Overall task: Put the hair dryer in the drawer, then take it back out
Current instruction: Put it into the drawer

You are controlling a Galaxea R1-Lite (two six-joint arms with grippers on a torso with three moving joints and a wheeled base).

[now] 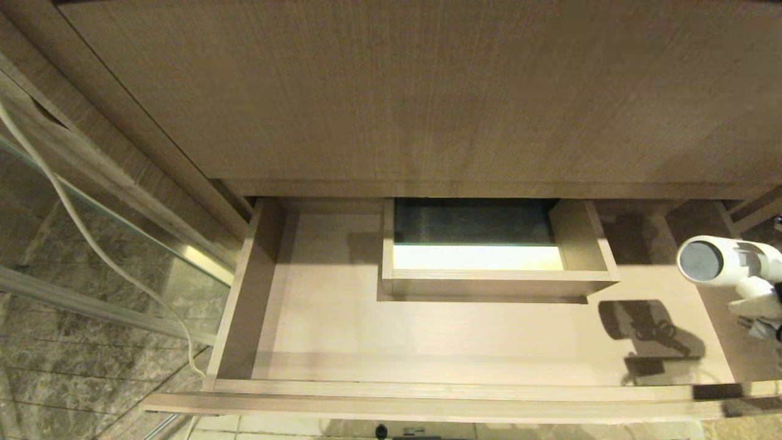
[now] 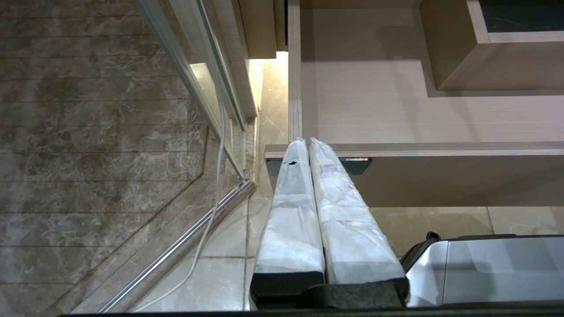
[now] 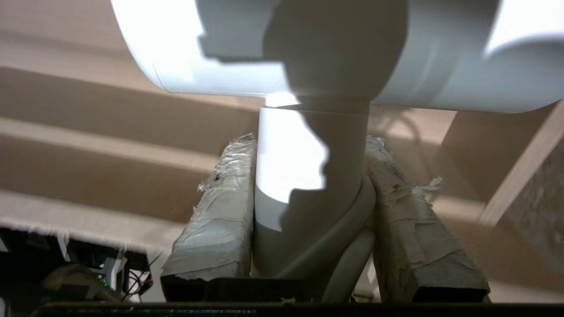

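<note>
The pale wood-grain drawer (image 1: 342, 324) stands pulled out. The white hair dryer (image 1: 730, 260) hangs over its right end, above the floor, its dark grey end face pointing toward the drawer's middle. My right gripper (image 3: 310, 147) is shut on the hair dryer (image 3: 308, 185) by the handle, with the barrel crossing above the taped fingers (image 3: 224, 198); the white cord runs down between them. In the head view only the edge of that gripper shows, at the far right. My left gripper (image 2: 307, 143) is shut on nothing, parked low in front of the front left corner of the drawer (image 2: 396, 110).
A boxed rectangular cut-out (image 1: 489, 284) rises at the drawer's back middle. A tall wood-grain panel (image 1: 427, 91) stands above the drawer. On the left, a glass panel with a metal rail (image 1: 91, 305) and a white cable (image 1: 79, 226) cross the marble floor. The robot's base (image 2: 484, 268) sits below the drawer front.
</note>
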